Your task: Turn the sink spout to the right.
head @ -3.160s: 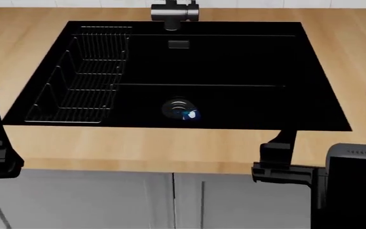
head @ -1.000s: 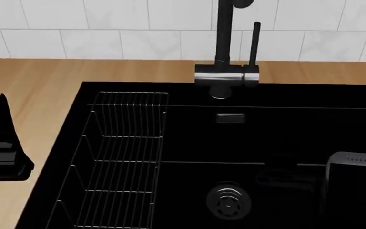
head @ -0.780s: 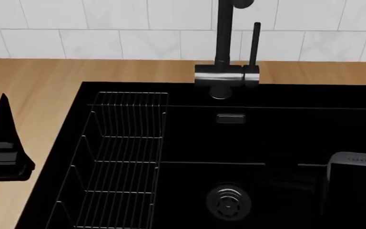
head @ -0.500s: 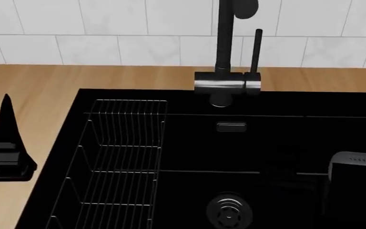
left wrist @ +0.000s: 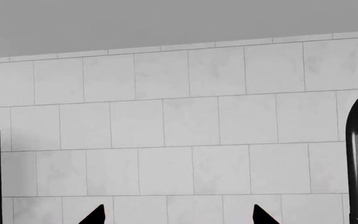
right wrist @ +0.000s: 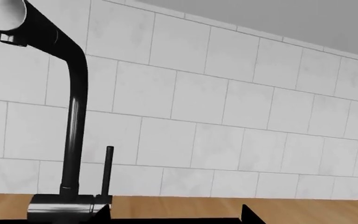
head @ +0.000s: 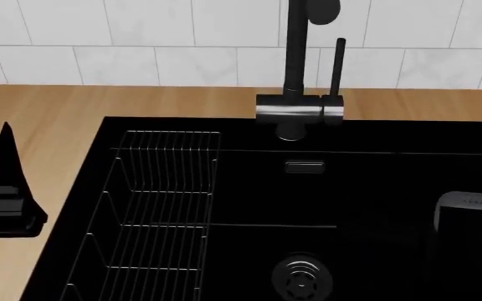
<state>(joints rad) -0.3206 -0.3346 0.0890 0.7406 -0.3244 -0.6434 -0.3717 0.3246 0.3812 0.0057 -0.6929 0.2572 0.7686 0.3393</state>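
The sink spout (head: 295, 50) is a thick matte-black tube rising from a chrome cylinder (head: 298, 108) behind the sink (head: 375, 182); its top curves over toward me. A thinner black lever rod (head: 336, 66) stands just right of it. The spout also shows in the right wrist view (right wrist: 73, 116) and at the edge of the left wrist view (left wrist: 355, 163). My left gripper (head: 7, 182) hangs over the counter left of the sink, open and empty (left wrist: 177, 217). My right gripper (right wrist: 176, 214) is open and empty, over the sink's right part, well short of the spout.
A wire rack (head: 153, 207) fills the sink's left side and a round metal drain (head: 301, 276) lies near the front. My right arm's dark wrist block (head: 473, 241) shows at the right. Light wood countertop (head: 48, 106) and white tiled wall (head: 123, 37) surround the sink.
Since three seconds ago the head view has moved much closer to the faucet and risen. In the last half second only my right wrist block has risen slightly in view.
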